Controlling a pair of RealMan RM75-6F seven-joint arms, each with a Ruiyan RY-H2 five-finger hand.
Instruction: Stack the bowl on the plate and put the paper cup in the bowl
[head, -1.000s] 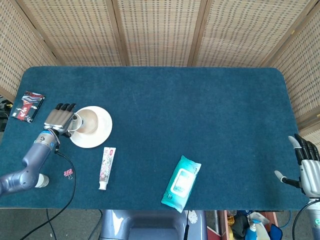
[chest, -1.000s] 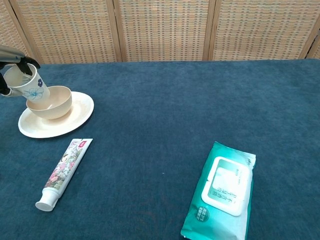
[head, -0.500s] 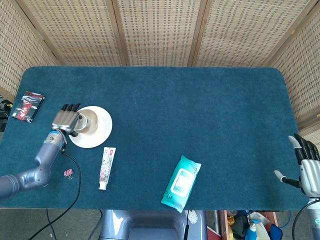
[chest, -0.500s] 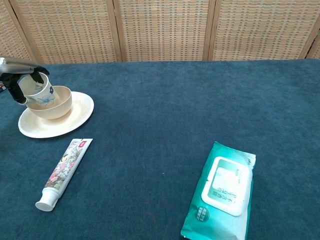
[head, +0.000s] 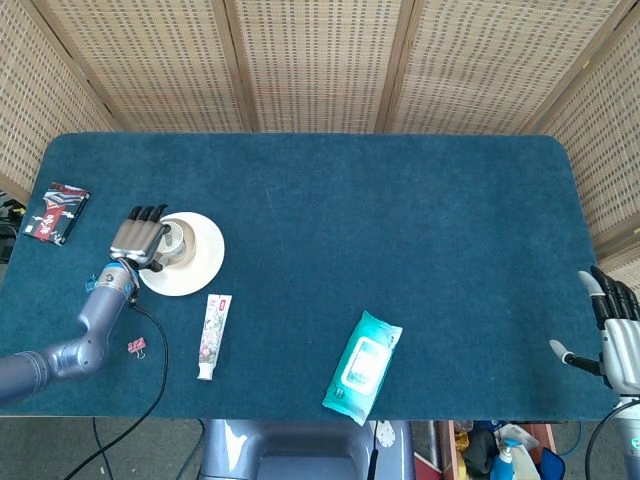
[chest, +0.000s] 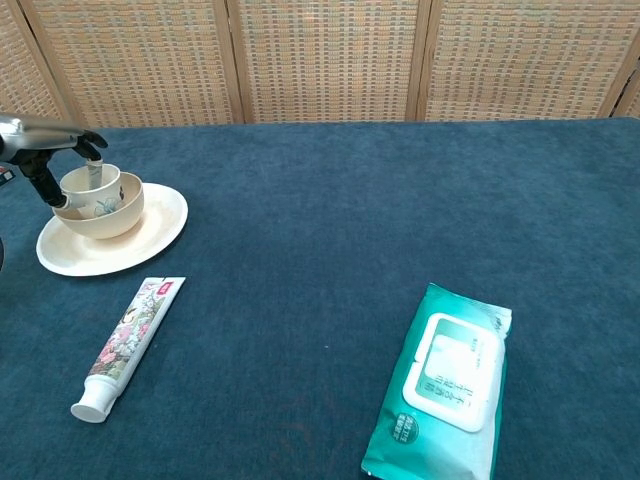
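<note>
Fingers (head: 146, 215) of the left hand (head: 138, 240) curl over the paper cup (head: 172, 238) at the left side of the table (head: 400, 220), seen from the head camera; they look wrapped around its rim, holding it inside the bowl (head: 181, 243), which sits on the plate (head: 205, 262). Near the plate lie a toothpaste tube (head: 212, 335) and a small clip (head: 135, 346); a wipes pack (head: 362, 361) lies nearer the middle, and a dark packet (head: 57, 212) at the far left edge. At the near right, the right hand (head: 615, 336) hangs off the table edge, its digits spread and holding nothing.

From the chest camera, the paper cup (chest: 91, 185) stands nearly upright in the bowl (chest: 105, 210), its rim above the bowl's. The left hand (chest: 45, 140) reaches in from the left, one digit over the cup's mouth and another down its left side. The plate (chest: 150, 235) is under the bowl, the toothpaste tube (chest: 125, 345) just near of it.

To finish well, I judge the cup should rest fully on the bowl's floor before release; then spread the digits gently and lift straight up, so nothing drags the cup over or shifts the bowl.
</note>
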